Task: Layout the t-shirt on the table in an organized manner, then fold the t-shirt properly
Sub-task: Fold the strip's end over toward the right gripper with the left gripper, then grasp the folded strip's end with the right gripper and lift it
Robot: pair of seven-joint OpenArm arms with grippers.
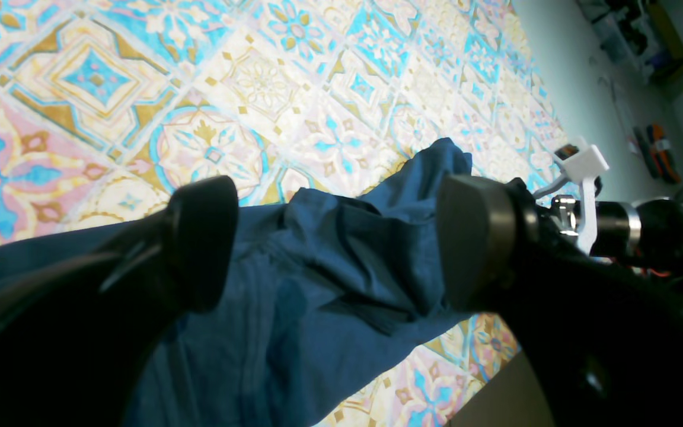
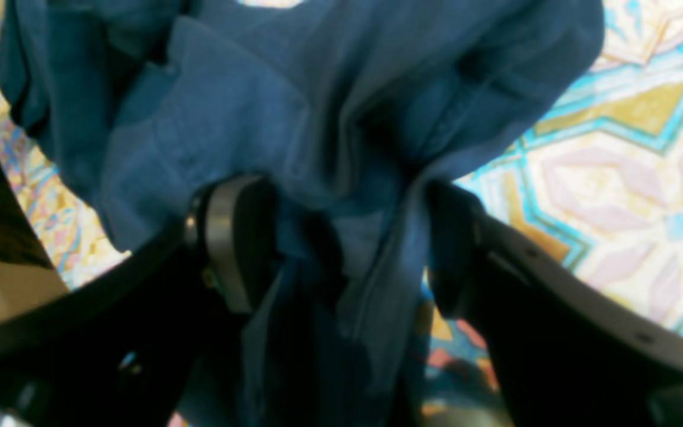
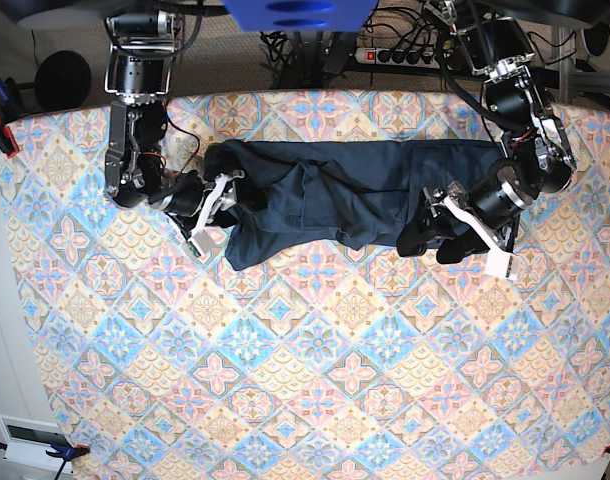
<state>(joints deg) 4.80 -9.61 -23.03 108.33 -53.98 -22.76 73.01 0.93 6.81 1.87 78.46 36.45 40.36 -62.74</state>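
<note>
The navy t-shirt [image 3: 330, 195] lies stretched sideways across the far part of the worktop [image 3: 315, 380], bunched and wrinkled rather than flat, with folds doubled over along its near edge and a lump of cloth gathered at each end. It is not yet laid out; the sleeves and hem cannot be told apart in the crumple.

At the base view's left end, the right gripper [image 2: 341, 249] has its jaws spread, with a thick twist of fabric running between them. The cloth brushes the inner faces, but whether the pads are actually pinching it I cannot tell; the jaws look open around it rather than clamped.

At the other end, the left gripper [image 1: 335, 237] stands wide open over the rumpled blue fabric, fingers well apart, holding nothing. The shirt's end sits on the worktop below and between the pads.

The risks from here, as I judge them:
- Closing on the bunch as it lies would likely catch several layers at once, so lifting would drag a wad instead of one edge and deepen the tangle.
- If only one gripper holds while the other pulls, the cloth may slide and skew across the patterned cover.
- The left end lies near the worktop's edge in the left wrist view; a careless tug could send fabric over the side.
</note>
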